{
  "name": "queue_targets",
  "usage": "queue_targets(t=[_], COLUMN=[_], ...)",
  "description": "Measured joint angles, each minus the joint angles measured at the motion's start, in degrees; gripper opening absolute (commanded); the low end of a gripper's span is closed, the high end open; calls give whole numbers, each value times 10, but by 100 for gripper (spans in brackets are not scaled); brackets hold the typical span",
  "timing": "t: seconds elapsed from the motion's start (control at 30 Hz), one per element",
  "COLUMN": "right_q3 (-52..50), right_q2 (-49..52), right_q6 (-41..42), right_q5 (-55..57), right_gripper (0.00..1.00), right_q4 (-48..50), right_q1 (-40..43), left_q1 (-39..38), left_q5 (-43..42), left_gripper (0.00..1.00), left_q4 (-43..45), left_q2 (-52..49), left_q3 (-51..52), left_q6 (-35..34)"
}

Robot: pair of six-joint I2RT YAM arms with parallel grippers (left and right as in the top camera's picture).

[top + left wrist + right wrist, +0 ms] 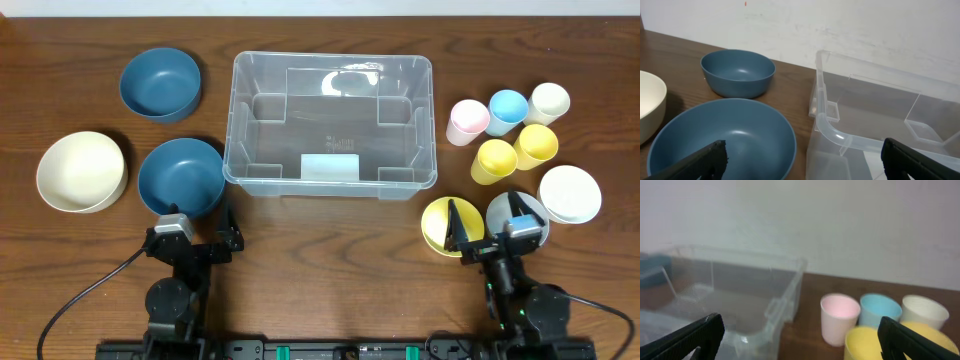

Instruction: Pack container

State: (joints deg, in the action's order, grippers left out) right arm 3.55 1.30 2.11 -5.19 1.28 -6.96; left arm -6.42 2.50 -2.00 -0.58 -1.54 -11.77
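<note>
The container (330, 130) sits empty mid-desk, nearer the far edge, so packing has likely not begun. A blue bowl (180, 177) lies just off its near left corner, and cups (510, 125) stand toward the right edge. The left gripper (802, 160) and right gripper (800, 330) hang at the near edge, wide open and holding nothing. The next move probably calls for the right one to reach a plate's rim.
</note>
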Motion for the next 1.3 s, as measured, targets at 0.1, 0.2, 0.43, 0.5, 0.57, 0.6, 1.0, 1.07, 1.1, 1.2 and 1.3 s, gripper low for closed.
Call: queue_targets(t=[0.1,0.2,0.43,0.5,0.57,0.6,1.0,1.07,1.1,1.2,1.3], right_q3=[74,183,495,584,644,672,707,698,686,637,576], right_q2=[36,111,362,430,476,498,588,593,593,593,593], right_q6=[9,14,21,20,21,22,89,150,186,272,338], right_q5=[-4,-7,-32,-52,-76,-94,-128,-87,-63,-10,16], right_gripper=[99,99,99,99,99,99,82,85,86,90,87], right_q4=[-41,-105,-342,-418,-477,-506,-734,-768,-783,-793,-770], right_q1=[0,0,0,0,0,0,0,0,0,0,0], left_q1=[0,0,0,0,0,0,0,0,0,0,0], left_q5=[0,0,0,0,0,-1,0,-1,0,0,-1], left_gripper=[98,98,98,98,98,98,98,98,98,98,98], left_q4=[0,0,0,0,0,0,0,-1,-1,-1,-1], left_q2=[0,0,0,0,0,0,0,0,0,0,0], left_q3=[0,0,0,0,0,0,0,0,0,0,0], left_q6=[0,0,0,0,0,0,0,0,0,0,0])
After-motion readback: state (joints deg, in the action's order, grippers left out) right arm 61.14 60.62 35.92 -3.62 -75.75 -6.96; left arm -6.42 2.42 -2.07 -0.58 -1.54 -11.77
